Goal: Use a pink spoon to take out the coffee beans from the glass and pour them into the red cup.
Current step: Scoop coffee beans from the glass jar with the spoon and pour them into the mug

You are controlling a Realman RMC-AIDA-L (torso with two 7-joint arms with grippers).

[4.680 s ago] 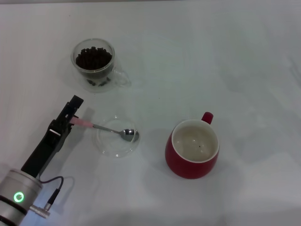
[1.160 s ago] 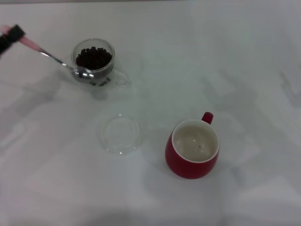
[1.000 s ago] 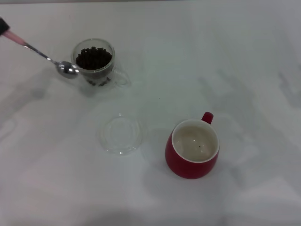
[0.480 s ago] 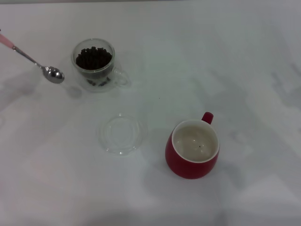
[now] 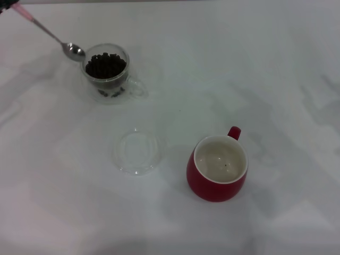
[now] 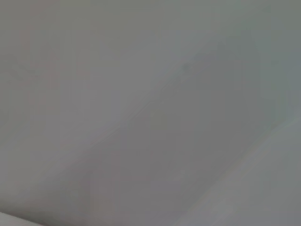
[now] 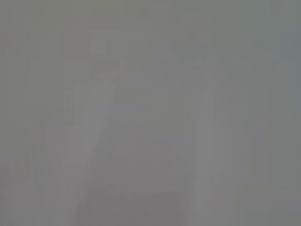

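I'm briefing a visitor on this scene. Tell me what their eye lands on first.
First, the red cup, bright on the pale table, near right of centre. Next, the glass of dark coffee beans, far left. The pink spoon slants in from the far left corner, its bowl at the glass's rim.

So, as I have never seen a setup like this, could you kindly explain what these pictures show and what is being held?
This is a two-armed robot with a camera on its head and one on each wrist. The head view looks down on a white table. On it stand the glass full of coffee beans, a flat clear glass dish and the red cup, whose cream inside is nearly bare. The pink spoon hangs tilted, its metal bowl close by the glass rim; its pink handle runs up to the left gripper, barely visible at the picture's corner, which appears to be holding it. Both wrist views show only blank grey, and the right gripper is out of sight.
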